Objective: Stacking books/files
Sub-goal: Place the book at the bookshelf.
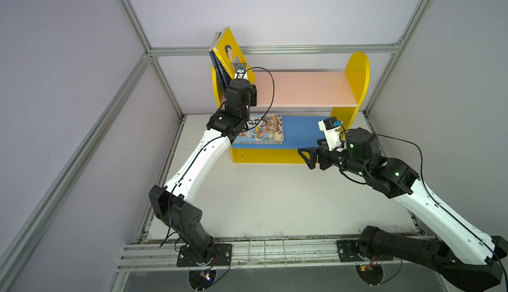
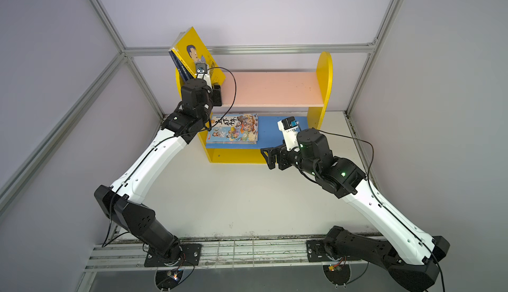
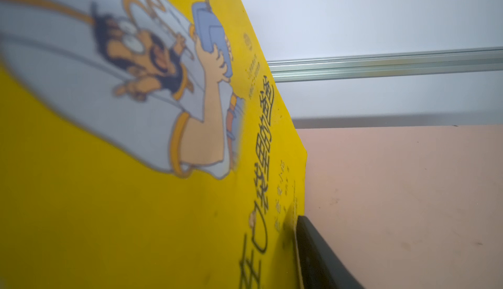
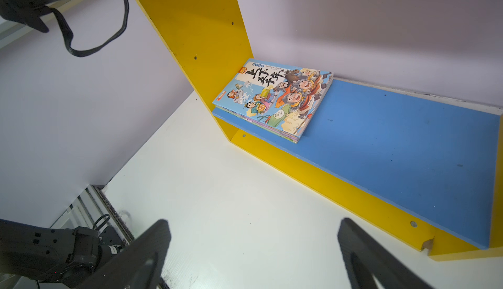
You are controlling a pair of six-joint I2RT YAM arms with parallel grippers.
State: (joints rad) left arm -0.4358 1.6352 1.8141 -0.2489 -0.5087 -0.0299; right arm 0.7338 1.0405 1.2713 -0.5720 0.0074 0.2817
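Observation:
A yellow cartoon-boy book (image 1: 229, 54) stands tilted at the left end of the pink upper shelf (image 1: 302, 87), leaning on navy books (image 1: 218, 70). My left gripper (image 1: 242, 80) is at this book's lower edge. In the left wrist view one dark finger (image 3: 318, 255) lies along the yellow cover (image 3: 136, 206), and the book hides the other. A flat stack of cartoon-cover books (image 1: 261, 130), light blue on top (image 4: 275, 98), lies at the left of the blue lower shelf (image 1: 302, 131). My right gripper (image 1: 306, 158) hangs open and empty over the white table in front of the shelf.
The shelf unit has yellow side panels (image 1: 357, 79) and a yellow front lip (image 4: 326, 176). White tabletop (image 1: 261, 200) lies in front of it. Grey walls and aluminium frame bars (image 1: 316, 49) enclose the cell. The left arm's cable (image 1: 270, 84) loops over the upper shelf.

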